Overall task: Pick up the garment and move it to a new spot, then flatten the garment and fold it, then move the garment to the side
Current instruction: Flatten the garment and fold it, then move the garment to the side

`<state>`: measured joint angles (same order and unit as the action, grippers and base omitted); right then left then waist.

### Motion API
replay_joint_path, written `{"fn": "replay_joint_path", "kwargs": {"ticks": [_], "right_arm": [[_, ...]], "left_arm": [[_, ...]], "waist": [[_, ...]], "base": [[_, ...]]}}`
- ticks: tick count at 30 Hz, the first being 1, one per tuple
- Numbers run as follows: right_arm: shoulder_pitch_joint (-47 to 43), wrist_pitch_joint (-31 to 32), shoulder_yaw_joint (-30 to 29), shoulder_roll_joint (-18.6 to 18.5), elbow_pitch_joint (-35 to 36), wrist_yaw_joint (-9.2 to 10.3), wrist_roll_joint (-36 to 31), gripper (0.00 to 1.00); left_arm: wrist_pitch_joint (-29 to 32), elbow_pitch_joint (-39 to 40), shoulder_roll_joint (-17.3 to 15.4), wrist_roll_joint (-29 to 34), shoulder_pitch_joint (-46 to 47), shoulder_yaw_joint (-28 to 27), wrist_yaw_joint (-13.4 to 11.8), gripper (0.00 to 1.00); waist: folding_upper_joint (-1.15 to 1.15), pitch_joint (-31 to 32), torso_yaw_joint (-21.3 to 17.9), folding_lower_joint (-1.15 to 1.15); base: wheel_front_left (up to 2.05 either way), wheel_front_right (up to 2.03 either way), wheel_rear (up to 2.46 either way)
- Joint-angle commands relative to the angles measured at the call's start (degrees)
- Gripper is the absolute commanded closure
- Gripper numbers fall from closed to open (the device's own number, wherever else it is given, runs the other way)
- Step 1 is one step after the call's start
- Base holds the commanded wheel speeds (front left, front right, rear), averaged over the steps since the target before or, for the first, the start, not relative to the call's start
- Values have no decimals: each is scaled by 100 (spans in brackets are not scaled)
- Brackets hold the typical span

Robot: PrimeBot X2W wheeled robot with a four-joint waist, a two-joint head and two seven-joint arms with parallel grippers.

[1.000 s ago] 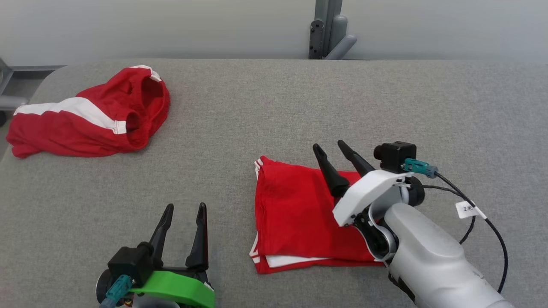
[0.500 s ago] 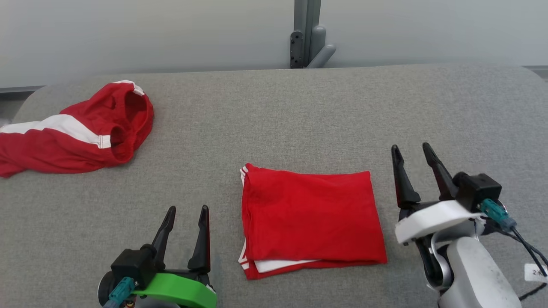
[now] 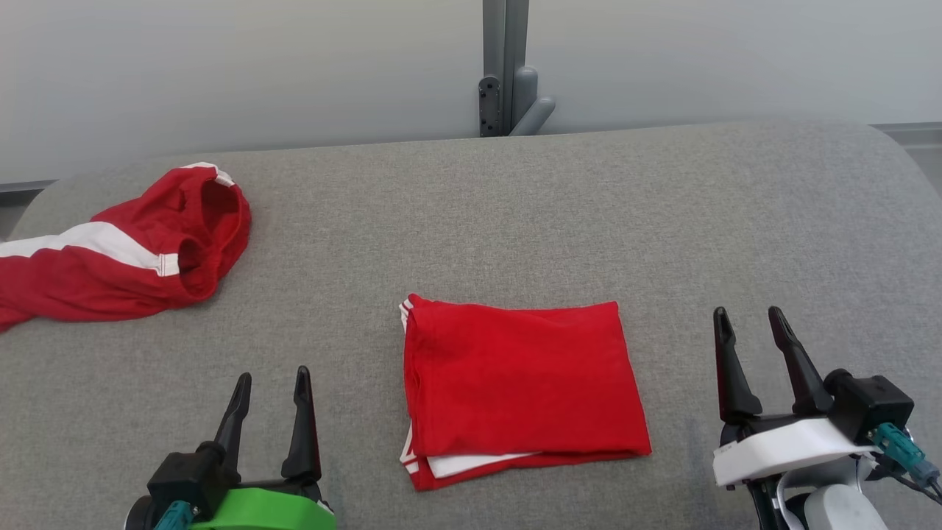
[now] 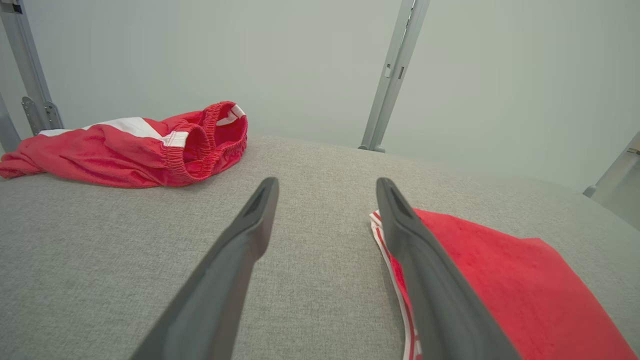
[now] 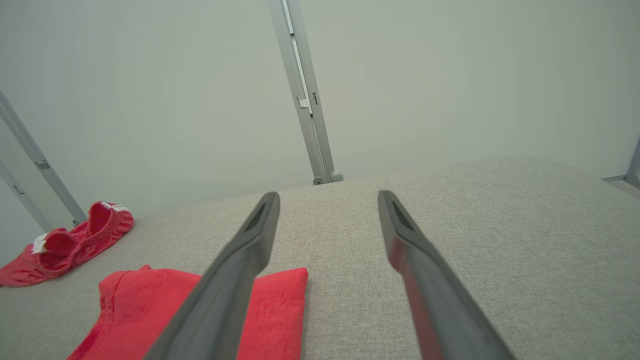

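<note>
Your folded garment [image 3: 519, 386] lies flat between the left gripper [image 3: 272, 374] and right gripper [image 3: 747, 312], both spread wide and empty.

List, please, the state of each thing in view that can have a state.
Folded red garment, folded flat, lying free, not gripped.
Crumpled red garment, unfolded, bunched up, waistband gaping.
Left end effector, open, empty.
Right end effector, open, empty.
</note>
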<state>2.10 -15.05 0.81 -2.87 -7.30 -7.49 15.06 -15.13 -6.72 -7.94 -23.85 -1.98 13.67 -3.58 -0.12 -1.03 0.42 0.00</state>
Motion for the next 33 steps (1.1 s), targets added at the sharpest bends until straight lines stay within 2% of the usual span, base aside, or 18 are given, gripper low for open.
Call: {"fn": "replay_joint_path", "kwargs": {"ticks": [1, 27, 33], "right_arm": [[-118, -16, -13, -5, 36, 0, 35, 0], [-121, 15, 48, -4, -115, 0, 41, 0], [-7, 200, -4, -6, -166, 0, -159, 0]], "left_arm": [[0, 24, 30, 110, -100, -66, 31, 0], [0, -96, 257, 497, -186, -362, 331, 0], [0, -103, 297, 546, -156, -382, 361, 0]], "waist": [[12, 18, 0, 0], [12, 60, 67, 0], [12, 18, 110, 0]], "base": [[0, 0, 0], [0, 0, 0], [0, 0, 0]]}}
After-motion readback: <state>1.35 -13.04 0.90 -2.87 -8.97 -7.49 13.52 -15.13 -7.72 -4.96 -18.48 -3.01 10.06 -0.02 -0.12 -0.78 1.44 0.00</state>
